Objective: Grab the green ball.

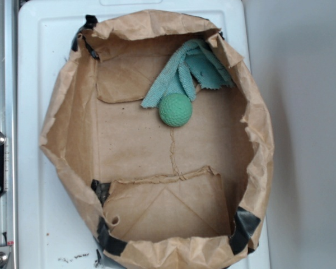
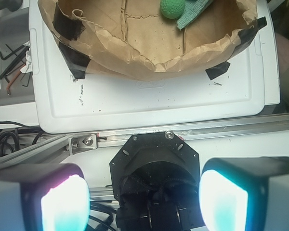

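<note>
A white plastic board (image 1: 39,84) forms the work surface, with an aluminium rail (image 1: 5,67) along the left edge of the exterior view. On the board stands a brown paper bag (image 1: 73,112), rolled down into a shallow open tray and patched with black tape (image 1: 243,224) at its corners.

The green ball (image 1: 175,110) lies on the bag floor, above centre in the exterior view. It touches the lower edge of a teal cloth (image 1: 185,73) bunched in the upper right of the bag.

The arm does not appear in the exterior view. In the wrist view, the gripper (image 2: 144,197) occupies the bottom of the frame over the rail, short of the bag and well apart from the ball at the top edge. Its two fingers (image 2: 62,202) stand wide apart at lower left and lower right, with nothing between them. The black arm base (image 2: 154,168) sits between them.
</note>
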{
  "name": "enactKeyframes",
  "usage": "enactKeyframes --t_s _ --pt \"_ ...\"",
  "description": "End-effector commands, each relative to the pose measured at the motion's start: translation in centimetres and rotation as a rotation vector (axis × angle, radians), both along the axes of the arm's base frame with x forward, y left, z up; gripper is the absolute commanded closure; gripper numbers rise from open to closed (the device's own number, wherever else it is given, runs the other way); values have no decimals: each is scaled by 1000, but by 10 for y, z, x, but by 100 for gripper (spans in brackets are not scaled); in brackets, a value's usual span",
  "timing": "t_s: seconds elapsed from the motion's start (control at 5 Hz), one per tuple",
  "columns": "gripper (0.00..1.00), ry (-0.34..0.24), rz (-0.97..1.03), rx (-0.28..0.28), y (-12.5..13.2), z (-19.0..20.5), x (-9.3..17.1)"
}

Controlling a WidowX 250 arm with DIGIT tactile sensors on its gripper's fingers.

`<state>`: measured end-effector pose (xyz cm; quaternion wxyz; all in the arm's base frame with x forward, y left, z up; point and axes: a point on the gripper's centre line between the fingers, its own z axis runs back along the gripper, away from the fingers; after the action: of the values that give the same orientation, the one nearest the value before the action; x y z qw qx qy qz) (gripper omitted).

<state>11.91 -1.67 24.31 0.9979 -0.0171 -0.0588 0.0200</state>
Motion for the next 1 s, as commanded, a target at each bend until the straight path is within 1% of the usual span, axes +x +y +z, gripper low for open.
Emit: enactKeyframes --t_s 0.0,0.2,0.4,0.6,0.8 --pt "0 0 0 0 0 0 0" --pt "0 -69 -28 -26 7 -5 19" --pt "0 -128 -12 -33 19 -13 38" --pt "0 -153 108 -10 34 -30 64" --pt "0 -196 158 11 37 -46 87"
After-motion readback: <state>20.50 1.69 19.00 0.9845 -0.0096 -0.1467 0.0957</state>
